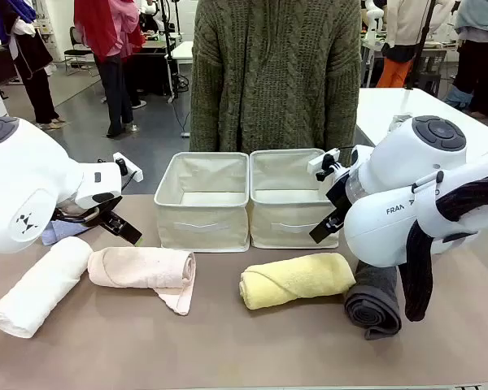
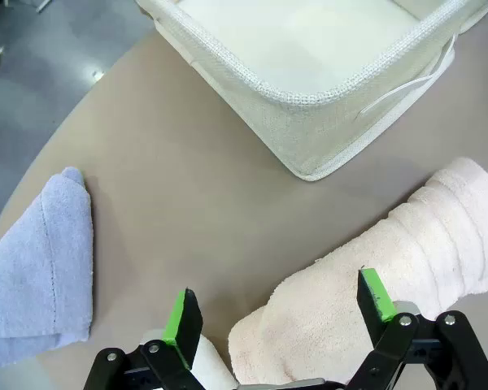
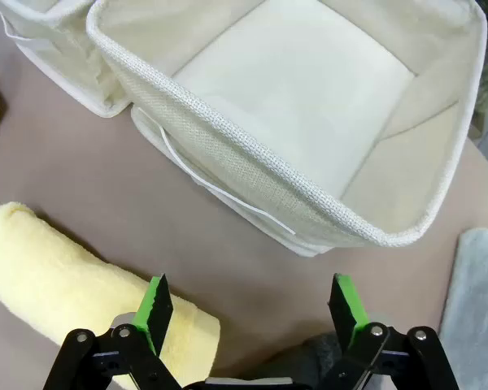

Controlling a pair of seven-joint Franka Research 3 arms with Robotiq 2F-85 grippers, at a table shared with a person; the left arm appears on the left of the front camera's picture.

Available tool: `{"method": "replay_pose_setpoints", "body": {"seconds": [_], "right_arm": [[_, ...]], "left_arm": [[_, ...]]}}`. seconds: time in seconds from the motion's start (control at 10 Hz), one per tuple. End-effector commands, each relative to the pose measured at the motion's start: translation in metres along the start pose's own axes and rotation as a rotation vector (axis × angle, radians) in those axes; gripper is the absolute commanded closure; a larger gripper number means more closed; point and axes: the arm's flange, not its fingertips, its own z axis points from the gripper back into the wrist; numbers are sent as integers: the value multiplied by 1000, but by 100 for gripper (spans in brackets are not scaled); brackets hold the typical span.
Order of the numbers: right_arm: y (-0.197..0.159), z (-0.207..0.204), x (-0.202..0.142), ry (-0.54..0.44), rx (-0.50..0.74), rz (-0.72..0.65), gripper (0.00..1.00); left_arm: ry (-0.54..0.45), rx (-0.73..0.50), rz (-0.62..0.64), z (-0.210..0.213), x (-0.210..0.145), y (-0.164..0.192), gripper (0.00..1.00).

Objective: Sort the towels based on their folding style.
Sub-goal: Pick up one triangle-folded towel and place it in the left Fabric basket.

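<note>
Four rolled towels lie in a row along the table front: white, pink, yellow and dark grey. A light blue folded towel peeks out behind my left arm. My left gripper is open, hovering over the near end of the pink roll, with the light blue towel off to one side. My right gripper is open above the gap between the yellow roll and the dark grey roll. A grey-teal towel lies beside the right bin.
Two cream fabric bins stand side by side at the table's middle, both with nothing inside. A person in a green knit sweater stands just behind them. Bare table lies between the rolls and the bins.
</note>
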Motion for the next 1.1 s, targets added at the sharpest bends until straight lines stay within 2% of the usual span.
{"method": "replay_pose_setpoints", "body": {"seconds": [0.0, 1.0], "right_arm": [[0, 0, 0, 0, 0, 0, 0], [0, 0, 0, 0, 0, 0, 0]], "left_arm": [[-1, 0, 0, 0, 0, 0, 0], [-1, 0, 0, 0, 0, 0, 0]]}}
